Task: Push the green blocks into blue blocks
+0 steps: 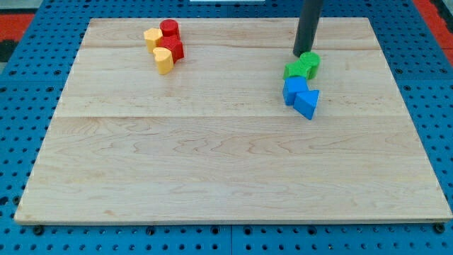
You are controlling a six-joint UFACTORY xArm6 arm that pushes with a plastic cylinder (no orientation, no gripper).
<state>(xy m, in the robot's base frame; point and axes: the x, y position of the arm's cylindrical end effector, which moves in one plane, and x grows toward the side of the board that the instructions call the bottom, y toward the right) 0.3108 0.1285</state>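
Two green blocks sit together at the view's upper right: a rounded one [308,63] and a flatter one [294,71] just left and below it. Directly below them lie two blue blocks, a cube-like one [294,91] and a triangular one [308,103]; the lower green block touches the upper blue block. My tip [302,54] stands just above the green blocks, touching or almost touching the rounded one's top edge.
A cluster at the view's upper left holds two red blocks [169,30] [173,48] and two yellow blocks [152,37] [163,59]. The wooden board [212,156] rests on a blue perforated surface.
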